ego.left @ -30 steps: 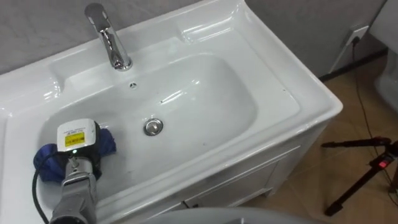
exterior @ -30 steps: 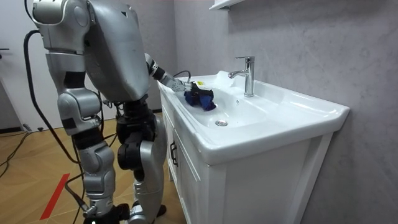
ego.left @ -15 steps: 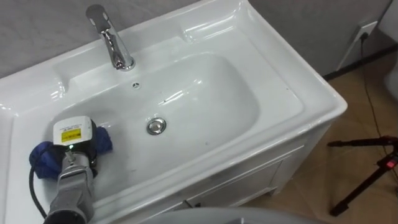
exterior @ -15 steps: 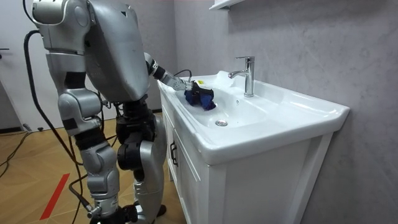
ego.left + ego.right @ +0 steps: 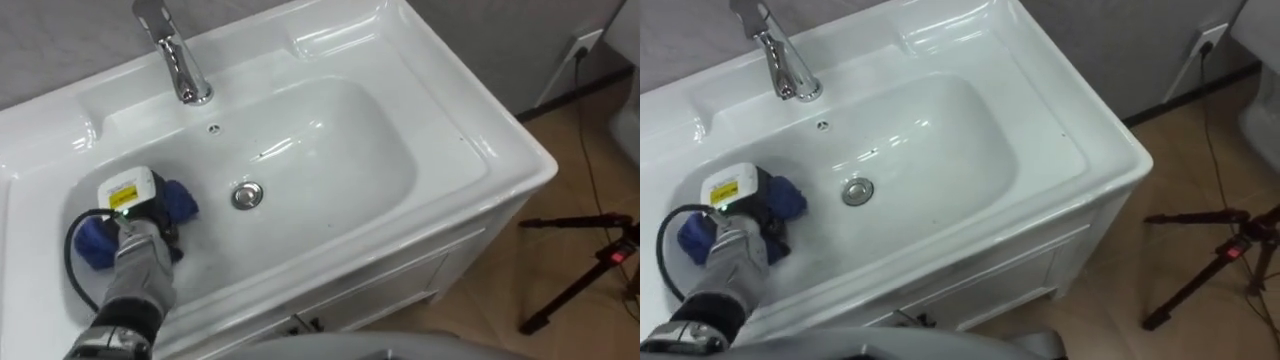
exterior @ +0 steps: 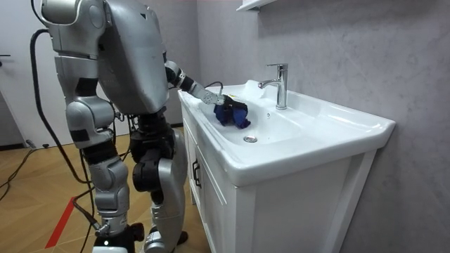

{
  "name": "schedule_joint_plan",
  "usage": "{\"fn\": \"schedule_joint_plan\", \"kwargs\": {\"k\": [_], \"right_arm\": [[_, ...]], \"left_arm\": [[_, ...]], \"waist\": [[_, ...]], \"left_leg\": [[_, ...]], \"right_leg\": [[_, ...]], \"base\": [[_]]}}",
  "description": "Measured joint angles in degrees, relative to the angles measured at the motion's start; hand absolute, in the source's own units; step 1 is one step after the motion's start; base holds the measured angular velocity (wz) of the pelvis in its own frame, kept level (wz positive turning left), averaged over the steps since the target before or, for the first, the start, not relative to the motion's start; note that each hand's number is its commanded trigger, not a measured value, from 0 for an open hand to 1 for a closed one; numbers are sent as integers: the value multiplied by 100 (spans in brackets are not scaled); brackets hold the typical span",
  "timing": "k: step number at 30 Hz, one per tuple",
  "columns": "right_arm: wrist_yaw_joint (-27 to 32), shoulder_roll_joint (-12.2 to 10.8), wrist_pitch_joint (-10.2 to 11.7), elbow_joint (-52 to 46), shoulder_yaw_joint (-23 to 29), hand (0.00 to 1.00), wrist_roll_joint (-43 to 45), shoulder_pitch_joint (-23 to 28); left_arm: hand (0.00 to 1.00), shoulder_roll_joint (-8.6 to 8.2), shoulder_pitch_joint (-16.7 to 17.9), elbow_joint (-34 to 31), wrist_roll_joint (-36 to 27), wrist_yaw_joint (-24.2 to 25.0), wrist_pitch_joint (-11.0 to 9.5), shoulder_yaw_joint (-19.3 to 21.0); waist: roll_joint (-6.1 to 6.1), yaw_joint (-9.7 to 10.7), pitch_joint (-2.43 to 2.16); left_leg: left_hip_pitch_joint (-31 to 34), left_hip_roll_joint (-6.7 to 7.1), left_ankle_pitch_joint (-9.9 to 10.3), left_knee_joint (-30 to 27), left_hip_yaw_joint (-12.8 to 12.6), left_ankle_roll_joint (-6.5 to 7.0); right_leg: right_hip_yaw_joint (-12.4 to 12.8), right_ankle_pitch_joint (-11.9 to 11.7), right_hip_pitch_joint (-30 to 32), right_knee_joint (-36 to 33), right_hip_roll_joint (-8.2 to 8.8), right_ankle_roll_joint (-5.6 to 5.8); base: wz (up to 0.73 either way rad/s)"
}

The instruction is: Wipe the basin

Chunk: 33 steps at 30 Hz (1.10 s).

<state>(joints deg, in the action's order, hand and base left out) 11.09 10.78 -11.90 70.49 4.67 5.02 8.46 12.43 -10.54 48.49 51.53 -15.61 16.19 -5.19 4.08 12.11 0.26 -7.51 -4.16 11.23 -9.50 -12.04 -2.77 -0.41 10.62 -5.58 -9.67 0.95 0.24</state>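
The left hand (image 5: 150, 224), palm down, slid cloth (image 5: 92, 242) toward drain (image 5: 246, 195)

Nothing printed here can be read. The one item bearing print is a small yellow label (image 5: 122, 194) on the white tag (image 5: 130, 183) at the back of the left hand (image 5: 141, 214). It sits at about nine o'clock from the drain (image 5: 246, 195). The label carries a few dark lines of print, too small to make out as letters or numbers.
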Motion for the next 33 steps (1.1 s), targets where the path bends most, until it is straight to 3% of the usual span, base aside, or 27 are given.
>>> {"fn": "schedule_joint_plan", "kwargs": {"k": [3,9,13,23,26,30,33], "right_arm": [[-4,31,35,86,-168,0,-48,-136],[10,71,59,355,-228,0,-146,-488],[30,108,75,508,-412,0,-177,-758],[-21,36,-202,888,-869,0,-349,-1092],[-28,-5,-197,966,-1053,0,-487,-1235],[-25,-13,-195,988,-1092,0,-608,-1406],[50,-18,-184,975,-1096,0,-732,-1528]], "left_arm": [[100,-12,-649,512,-293,6,32,-175],[100,-78,-1319,1121,-962,-173,166,-297],[100,-37,-1754,1730,-1435,-343,220,-306],[100,31,-2465,2420,-2298,-822,232,-429],[100,12,-2649,2574,-2518,-891,232,-587],[100,-176,-2829,2586,-2714,-920,211,-895],[100,-361,-2927,2562,-3027,-990,56,-930]], "waist": [[35,37,55],[47,117,67],[24,208,80],[-189,543,170],[-229,666,176],[-228,734,173],[-227,731,172]], "left_leg": [[166,0,-9,-5,-46,13],[571,85,-162,-30,-43,102],[743,98,-209,-95,-225,154],[1287,187,-305,-241,-361,262],[1396,171,-309,-276,-365,244],[1468,171,-352,-261,-363,265],[1474,176,-352,-263,-362,265]], "right_leg": [[46,5,258,-124,4,-3],[50,29,774,-412,95,31],[200,-9,1046,-543,116,85],[337,-5,1796,-1099,216,196],[295,-61,1886,-1104,216,168],[287,-119,1971,-1098,219,114],[322,-118,1978,-1097,207,116]], "base": [[-7],[3],[-16],[-4],[0],[0],[0]]}}
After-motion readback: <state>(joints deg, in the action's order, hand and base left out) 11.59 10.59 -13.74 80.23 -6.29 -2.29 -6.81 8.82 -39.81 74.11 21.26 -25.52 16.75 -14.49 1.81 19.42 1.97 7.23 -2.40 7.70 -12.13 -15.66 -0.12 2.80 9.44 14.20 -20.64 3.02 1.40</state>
